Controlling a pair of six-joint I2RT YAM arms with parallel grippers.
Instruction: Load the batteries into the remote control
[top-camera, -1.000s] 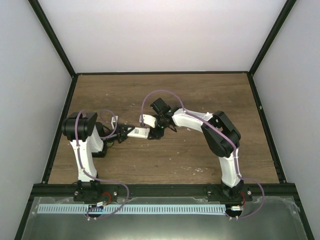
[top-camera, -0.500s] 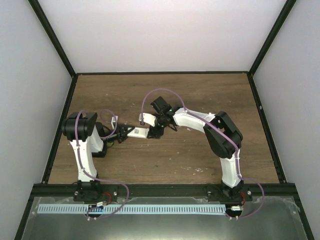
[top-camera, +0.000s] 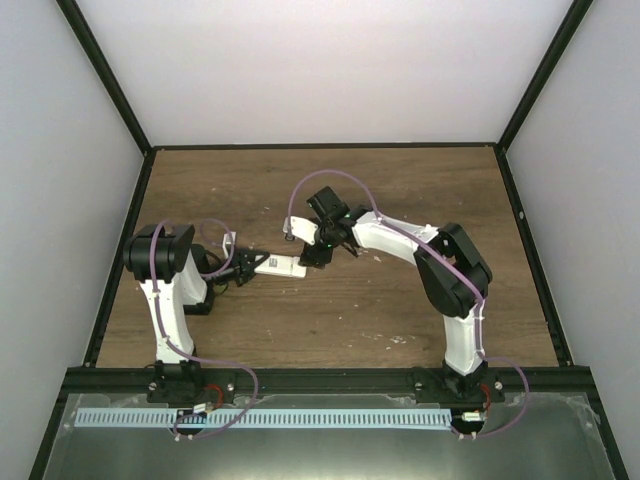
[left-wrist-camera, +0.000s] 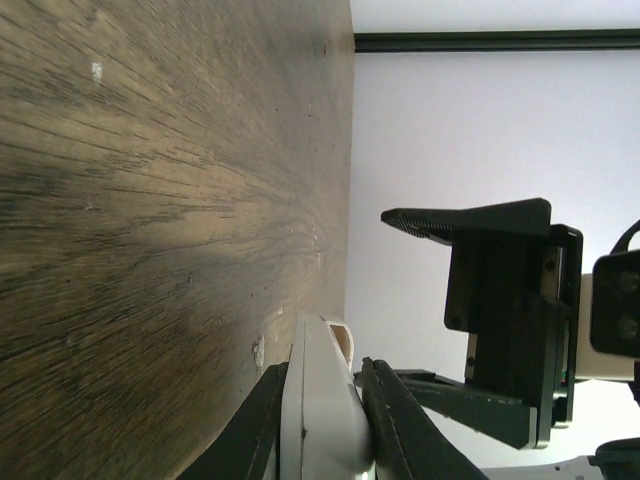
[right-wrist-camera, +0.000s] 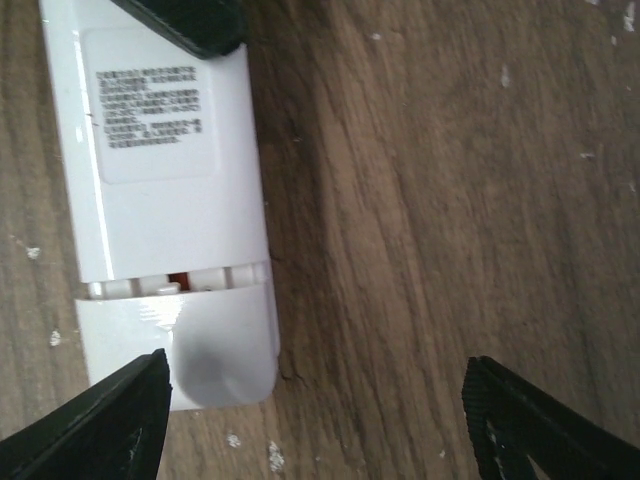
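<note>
The white remote control (top-camera: 283, 266) lies back side up on the wooden table, and my left gripper (top-camera: 256, 267) is shut on its left end. In the left wrist view the remote (left-wrist-camera: 322, 400) sits edge-on between the black fingers (left-wrist-camera: 262, 420). In the right wrist view the remote (right-wrist-camera: 160, 150) shows its label, and the white cover (right-wrist-camera: 180, 345) sits over its near end. A thin gap there shows a speck of the orange battery (right-wrist-camera: 178, 281). The purple battery is hidden. My right gripper (right-wrist-camera: 320, 420) is open, hovering just off the cover end (top-camera: 316, 254).
Pale specks of chipped wood (right-wrist-camera: 272, 457) dot the brown table (top-camera: 400, 300). Black frame posts and white walls close in the table on three sides. The right gripper's black body (left-wrist-camera: 505, 300) shows beyond the remote in the left wrist view.
My right gripper has risen, off the remote's right end, which now shows uncovered. The left gripper and the remote have stayed put.
</note>
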